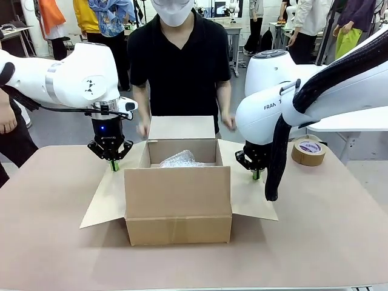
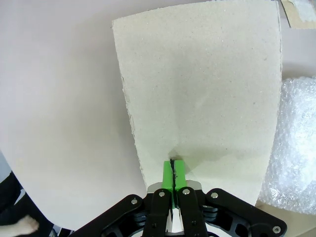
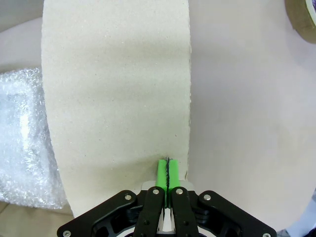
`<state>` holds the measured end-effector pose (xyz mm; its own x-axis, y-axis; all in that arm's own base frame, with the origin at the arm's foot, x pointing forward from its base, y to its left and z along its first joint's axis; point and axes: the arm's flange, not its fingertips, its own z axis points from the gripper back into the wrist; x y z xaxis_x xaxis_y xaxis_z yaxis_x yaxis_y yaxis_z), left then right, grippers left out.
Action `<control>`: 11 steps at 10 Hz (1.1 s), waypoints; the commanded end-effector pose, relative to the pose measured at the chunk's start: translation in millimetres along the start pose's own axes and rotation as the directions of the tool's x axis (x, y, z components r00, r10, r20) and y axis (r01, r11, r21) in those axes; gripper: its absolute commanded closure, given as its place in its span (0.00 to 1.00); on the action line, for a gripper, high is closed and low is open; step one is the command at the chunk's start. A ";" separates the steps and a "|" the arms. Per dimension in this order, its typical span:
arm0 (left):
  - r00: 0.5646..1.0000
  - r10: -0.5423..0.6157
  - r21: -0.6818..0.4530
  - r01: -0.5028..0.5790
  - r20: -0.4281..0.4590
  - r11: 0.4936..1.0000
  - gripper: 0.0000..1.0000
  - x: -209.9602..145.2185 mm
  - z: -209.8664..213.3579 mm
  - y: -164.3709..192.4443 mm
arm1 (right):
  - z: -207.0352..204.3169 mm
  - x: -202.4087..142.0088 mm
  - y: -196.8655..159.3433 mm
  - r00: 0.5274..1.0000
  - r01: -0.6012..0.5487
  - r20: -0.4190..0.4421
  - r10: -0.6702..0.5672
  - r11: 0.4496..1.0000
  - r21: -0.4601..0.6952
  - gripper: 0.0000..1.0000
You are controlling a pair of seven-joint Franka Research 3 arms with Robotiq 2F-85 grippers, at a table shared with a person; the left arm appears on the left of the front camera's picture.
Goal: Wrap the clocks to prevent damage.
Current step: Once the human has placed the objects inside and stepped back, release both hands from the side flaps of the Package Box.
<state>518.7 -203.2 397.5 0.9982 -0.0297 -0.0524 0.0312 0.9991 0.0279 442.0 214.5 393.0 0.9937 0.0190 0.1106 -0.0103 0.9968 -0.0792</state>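
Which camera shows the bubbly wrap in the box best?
The right wrist view: the bubble wrap is close and big, bubbles clear. The left wrist view shows a smaller piece. The front view shows just its top inside the box.

The box (image 1: 177, 200) is matt brown cardboard; its flaps look finely grainy, with rough edges. The bubble wrap (image 1: 182, 159) inside is clear, crinkled, shiny plastic. The desk (image 1: 54, 242) is smooth and matt. The left arm (image 1: 73, 79) has a glossy white shell; the left claw (image 2: 172, 163) has black, faintly shiny links and matt green pads (image 2: 168, 175).
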 end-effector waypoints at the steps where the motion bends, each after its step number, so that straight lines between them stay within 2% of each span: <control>1: 1.000 -0.005 0.017 0.005 -0.003 1.000 0.99 0.0 -0.6 1.7 | -0.2 -1.1 -0.6 1.000 0.001 -0.005 -0.001 1.000 -0.006 0.99; 6: 1.000 0.000 0.000 0.000 0.000 1.000 0.99 0.0 0.0 0.0 | 0.0 0.0 0.0 1.000 0.000 0.000 0.000 1.000 0.000 0.99; 7: 0.996 -0.090 -0.041 0.089 -0.021 0.995 0.99 -0.5 16.2 5.3 | 15.6 -4.4 -4.9 0.996 -0.085 0.014 0.085 0.996 0.012 0.99; 8: 0.984 -0.176 -0.066 0.177 0.014 0.982 0.99 -8.9 43.6 15.0 | 38.8 -9.6 -16.8 0.987 -0.156 0.041 0.156 0.988 -0.001 0.99; 9: 0.938 -0.344 -0.043 0.346 0.045 0.937 0.99 -20.2 76.1 30.7 | 65.8 -18.5 -35.7 0.943 -0.331 0.002 0.332 0.941 -0.065 0.99; 10: 0.883 -0.466 -0.036 0.469 0.061 0.883 0.99 -26.5 100.1 49.4 | 88.6 -24.3 -58.2 0.912 -0.410 -0.023 0.410 0.907 -0.094 0.99; 11: 0.836 -0.544 -0.037 0.547 0.066 0.836 0.99 -27.2 116.9 65.2 | 105.7 -27.3 -79.2 0.877 -0.481 -0.044 0.479 0.869 -0.114 0.99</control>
<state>498.3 -166.3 506.6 0.8802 -0.4744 0.0121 0.4745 0.8802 -0.0076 407.5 165.7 483.5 0.9138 0.4043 0.0390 -0.3911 0.9017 -0.1843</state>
